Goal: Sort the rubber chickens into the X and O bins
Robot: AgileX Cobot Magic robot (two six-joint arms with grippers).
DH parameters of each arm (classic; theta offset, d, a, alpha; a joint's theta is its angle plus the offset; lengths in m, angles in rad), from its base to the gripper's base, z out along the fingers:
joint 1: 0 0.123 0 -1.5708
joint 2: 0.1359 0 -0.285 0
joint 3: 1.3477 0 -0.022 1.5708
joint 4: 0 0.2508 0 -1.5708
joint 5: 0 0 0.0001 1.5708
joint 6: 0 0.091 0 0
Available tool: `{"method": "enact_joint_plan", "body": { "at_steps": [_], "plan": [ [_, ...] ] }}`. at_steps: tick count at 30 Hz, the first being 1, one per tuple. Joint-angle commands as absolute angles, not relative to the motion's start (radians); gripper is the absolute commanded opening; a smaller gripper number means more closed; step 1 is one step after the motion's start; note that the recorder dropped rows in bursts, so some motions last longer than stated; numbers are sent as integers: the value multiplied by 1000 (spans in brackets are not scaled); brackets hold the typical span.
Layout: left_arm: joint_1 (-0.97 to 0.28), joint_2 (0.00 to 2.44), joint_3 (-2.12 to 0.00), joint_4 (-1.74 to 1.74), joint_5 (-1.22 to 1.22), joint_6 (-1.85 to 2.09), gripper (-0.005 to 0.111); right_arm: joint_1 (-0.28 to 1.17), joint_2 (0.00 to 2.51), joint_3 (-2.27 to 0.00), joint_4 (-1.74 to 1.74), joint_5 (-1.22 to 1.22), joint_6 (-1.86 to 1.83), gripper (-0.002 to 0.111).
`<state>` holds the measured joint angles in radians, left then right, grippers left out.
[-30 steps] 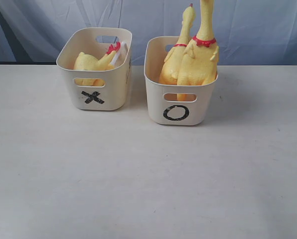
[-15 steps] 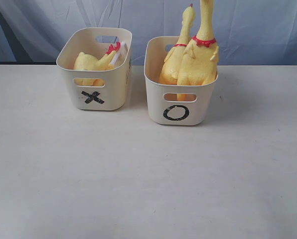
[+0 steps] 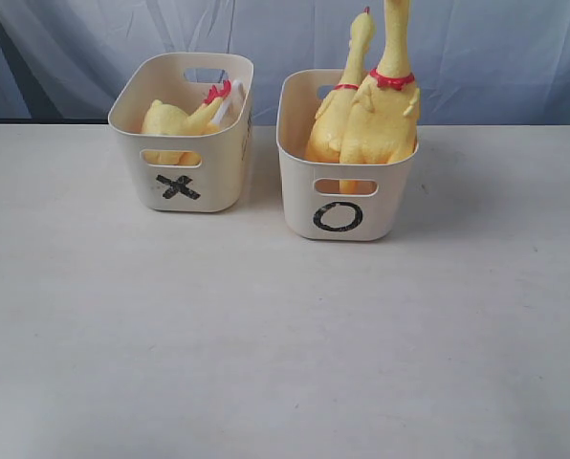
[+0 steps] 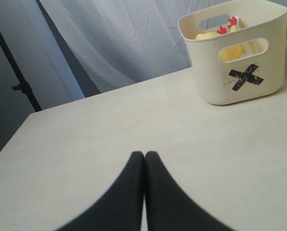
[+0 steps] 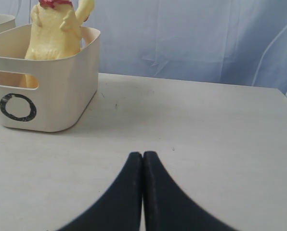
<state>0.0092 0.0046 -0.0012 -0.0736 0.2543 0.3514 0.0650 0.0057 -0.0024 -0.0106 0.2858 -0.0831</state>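
We count two bins, the X bin point(image 3: 218, 158) and the O bin point(image 3: 299, 196). In the O bin we count two chickens, a bigger chicken point(image 3: 385, 110) and a slimmer chicken point(image 3: 331, 117). In the X bin we make out one small chicken point(image 3: 173, 120) for certain; we cannot tell whether there are more. We count two grippers, the left gripper point(image 4: 144, 161) and the right gripper point(image 5: 142, 161), and one table point(image 3: 266, 335).

Pale table point(image 3: 285, 344) carries X bin point(image 3: 215, 170), O bin point(image 3: 299, 201), side by side.
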Motion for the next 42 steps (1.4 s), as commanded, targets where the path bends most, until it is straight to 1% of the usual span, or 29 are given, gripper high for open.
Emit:
{"method": "enact_joint_plan", "body": {
  "at_steps": [1,14,20,42],
  "plan": [
    [6,0,0,-73,250,350,0,60,0,0,-14,279,-85,-1],
    [8,0,0,-73,217,350,0,60,0,0,0,280,-85,-1],
    [8,0,0,-77,214,151,0,60,0,0,-5,283,-85,-1],
    [8,0,0,-77,226,149,0,60,0,0,0,297,-71,-1]
  ]
}}
